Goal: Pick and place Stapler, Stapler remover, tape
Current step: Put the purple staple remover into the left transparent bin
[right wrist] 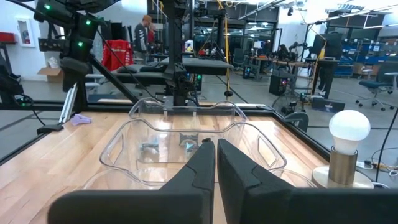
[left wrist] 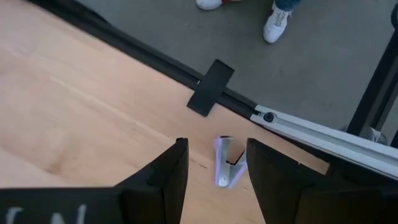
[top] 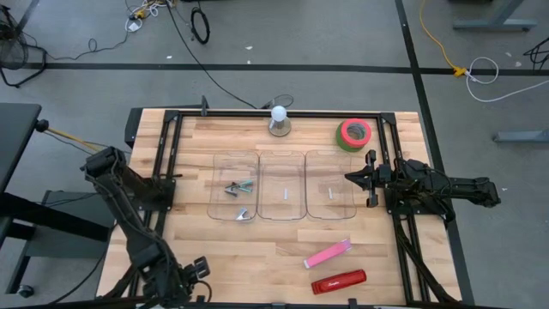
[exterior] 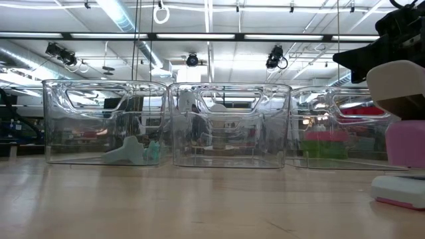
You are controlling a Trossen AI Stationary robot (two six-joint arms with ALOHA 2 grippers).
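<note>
The stapler remover [top: 239,188] lies in the left bin [top: 234,197]; only the right arm is idle. The left gripper [left wrist: 214,180], open, moves slowly above the worktop's near-left corner; the right gripper [top: 353,178], closed and empty, hovers by the right bin [top: 330,196]. Next target, probably: the purple clamp under the left gripper.

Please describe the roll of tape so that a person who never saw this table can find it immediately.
Look at the row of three clear bins in the middle of the wooden table. Behind the right bin, near the table's far right corner, lies the tape, just past the right gripper. It is a red-pink ring on top of a green ring, unlike the white ball on a grey base further left.
</note>
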